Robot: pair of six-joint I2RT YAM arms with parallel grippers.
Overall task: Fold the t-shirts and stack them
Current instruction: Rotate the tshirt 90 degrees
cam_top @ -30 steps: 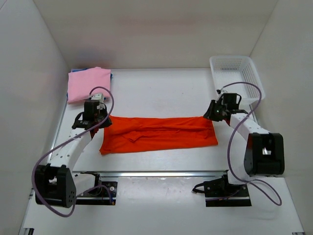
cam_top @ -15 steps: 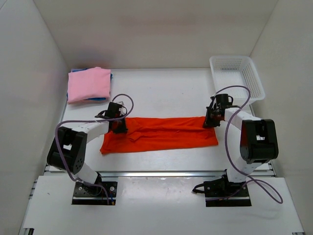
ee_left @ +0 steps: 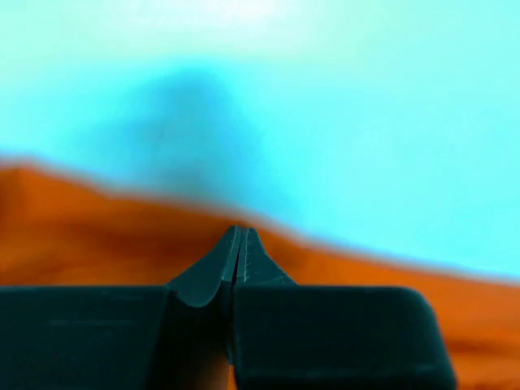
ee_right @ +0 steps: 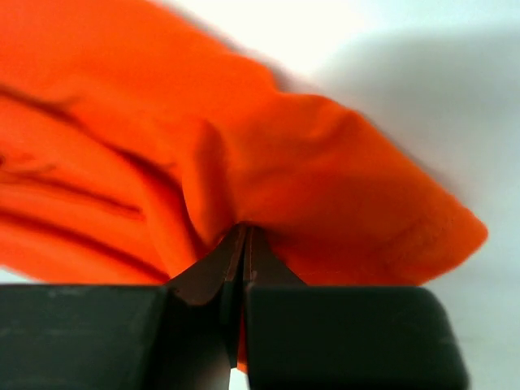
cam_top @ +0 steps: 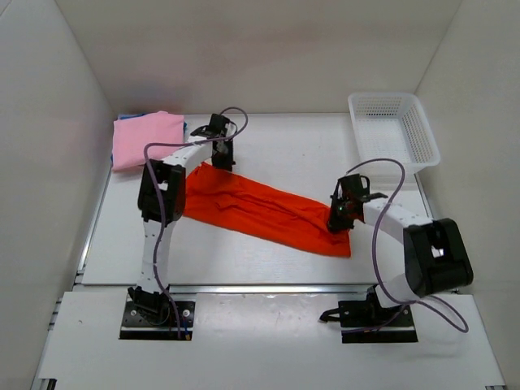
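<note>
The orange-red t-shirt (cam_top: pixel 260 213), folded into a long strip, lies slantwise across the table from far left to near right. My left gripper (cam_top: pixel 219 158) is shut on its far-left end; in the left wrist view the jaws (ee_left: pixel 242 231) meet with orange cloth (ee_left: pixel 81 236) around them. My right gripper (cam_top: pixel 335 218) is shut on the near-right end, where the cloth (ee_right: pixel 325 179) puckers at the fingertips (ee_right: pixel 246 229). The folded pink t-shirt (cam_top: pixel 146 140) rests at the far left on the blue one (cam_top: pixel 122 118), of which only an edge shows.
A white mesh basket (cam_top: pixel 394 130) stands at the far right corner. White walls close in the table on the left, back and right. The arms' bases sit on the near edge.
Both grippers closed on the strip's ends. The left one carried its end away and to the right; the right one pulled its end nearer. The strip turned from level to slanted.
</note>
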